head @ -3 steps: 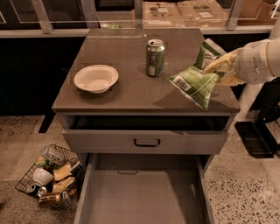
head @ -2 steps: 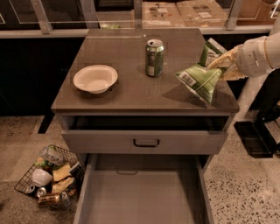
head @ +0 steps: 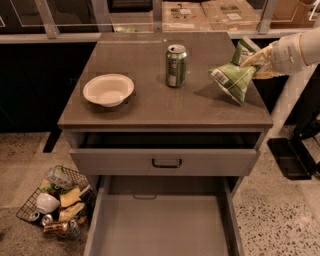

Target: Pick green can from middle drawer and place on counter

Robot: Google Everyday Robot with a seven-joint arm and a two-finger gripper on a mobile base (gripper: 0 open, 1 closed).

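So, middle drawer (head: 160, 230): pulled far out below the table (head: 150, 110), nearest the camera; wide and grey, with a plain flat floor and low side walls.
Wire basket (head: 25, 212): on the speckled floor (head: 280, 220), down and to the left of the table as seen, just beside the middle drawer's left wall; it holds a white cup (head: 47, 202), crushed cans and crumpled wrappers.
Upper drawer (head: 110, 162): directly under the table's top, slid out a little so a dark gap shows behind its grey front; a small black handle (head: 166, 163) sits at the middle of that front.
Table: square, smooth grey-brown top, slightly glossy.
Bowl (head: 108, 90): white, shallow, upright, on the table's left part.
Soda can (head: 176, 65): green aluminium, upright, tab end up, about the middle of the table, well apart from the bowl.
Green can (head: 232, 80): in fact a crumpled green-and-white foil snack bag with a white label patch, over the table's right part, near its right edge; it hangs tilted from its pinched middle and throws a shadow on the table to its left; whether its lowest corner touches the table cannot be told.
Claw (head: 257, 62): at the table's right edge, above the surface, fingers closed tight on the bag's middle.
Arm (head: 300, 50): white, reaching in from beyond the table's right side.
Cardboard boxes (head: 200, 10): lying flat beyond the table's far edge.
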